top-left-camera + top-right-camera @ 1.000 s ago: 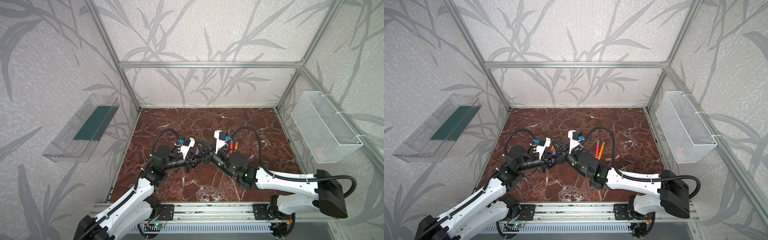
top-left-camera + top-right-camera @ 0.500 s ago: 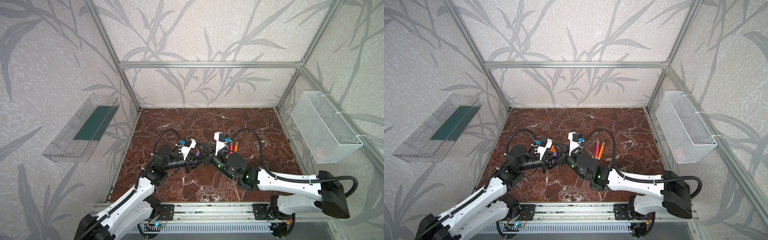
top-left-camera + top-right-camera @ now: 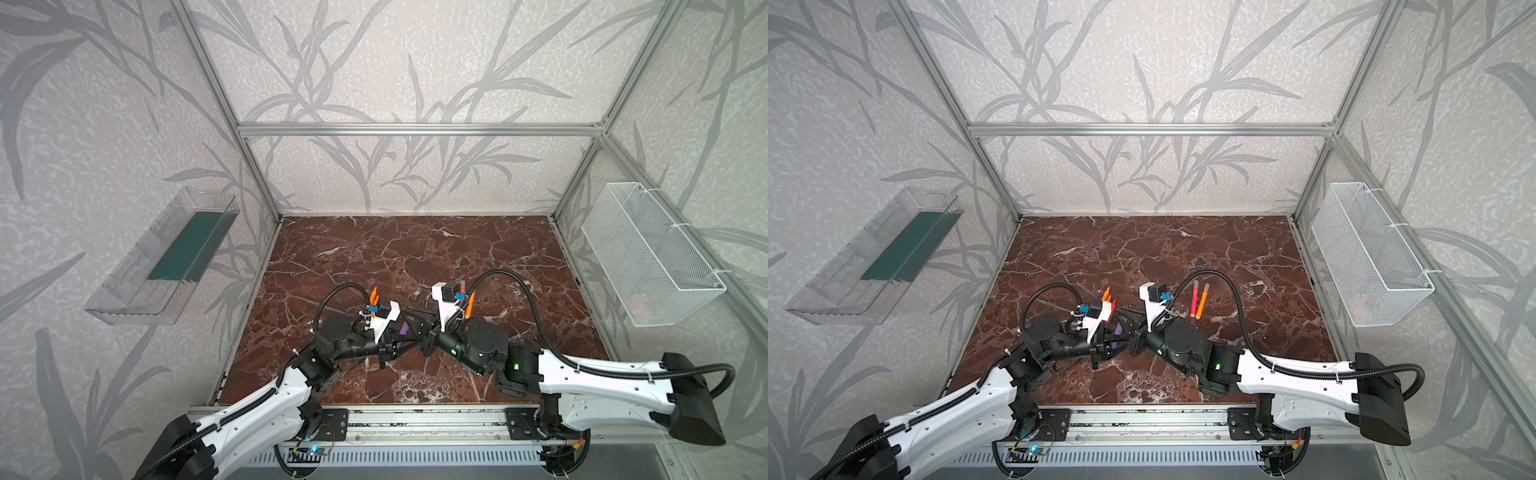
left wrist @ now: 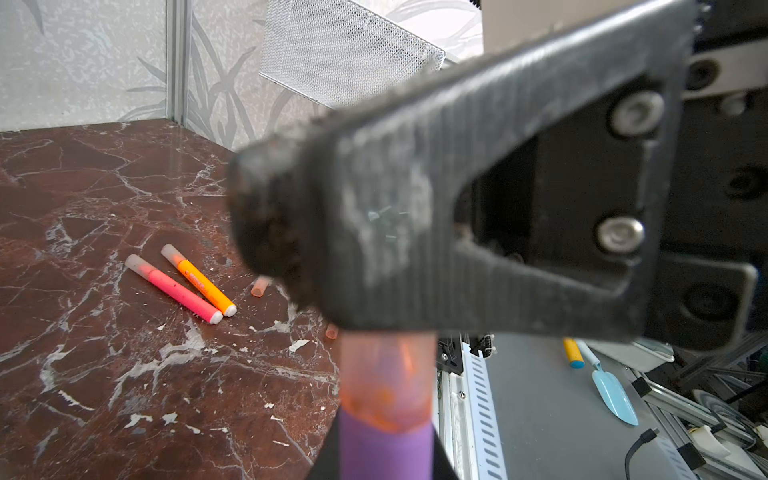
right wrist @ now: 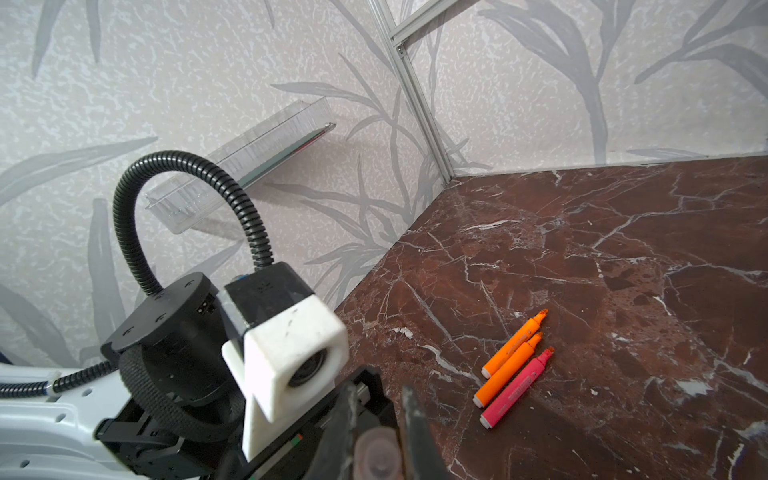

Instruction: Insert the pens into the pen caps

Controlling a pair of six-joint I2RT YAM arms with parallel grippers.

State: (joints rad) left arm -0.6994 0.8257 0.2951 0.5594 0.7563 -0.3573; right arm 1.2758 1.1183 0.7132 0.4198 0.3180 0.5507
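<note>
My left gripper (image 3: pixel 395 343) (image 4: pixel 384 467) is shut on a purple pen (image 4: pixel 384 451) (image 3: pixel 1118 330) above the front middle of the table. A translucent pinkish pen cap (image 4: pixel 386 374) (image 5: pixel 376 455) sits over the pen's tip, and my right gripper (image 3: pixel 409 328) (image 5: pixel 376 440) is shut on that cap. The two grippers meet tip to tip. A pink pen (image 4: pixel 174 289) (image 3: pixel 1195 298) and an orange pen (image 4: pixel 199 280) (image 3: pixel 1202 300) lie capped side by side. Two orange pens (image 5: pixel 515 345) (image 5: pixel 509 370) and a pink pen (image 5: pixel 517 388) lie uncapped. Two loose pen caps (image 4: pixel 259 286) (image 4: pixel 331 331) rest on the marble.
A white wire basket (image 3: pixel 648 253) hangs on the right wall. A clear plastic tray (image 3: pixel 166 257) hangs on the left wall. The aluminium rail (image 3: pixel 415 424) runs along the table's front edge. The far half of the marble top (image 3: pixel 415 249) is bare.
Both wrists have shifted slightly toward the table's front while staying tip to tip on the purple pen and cap. The pens on the table have not moved.
</note>
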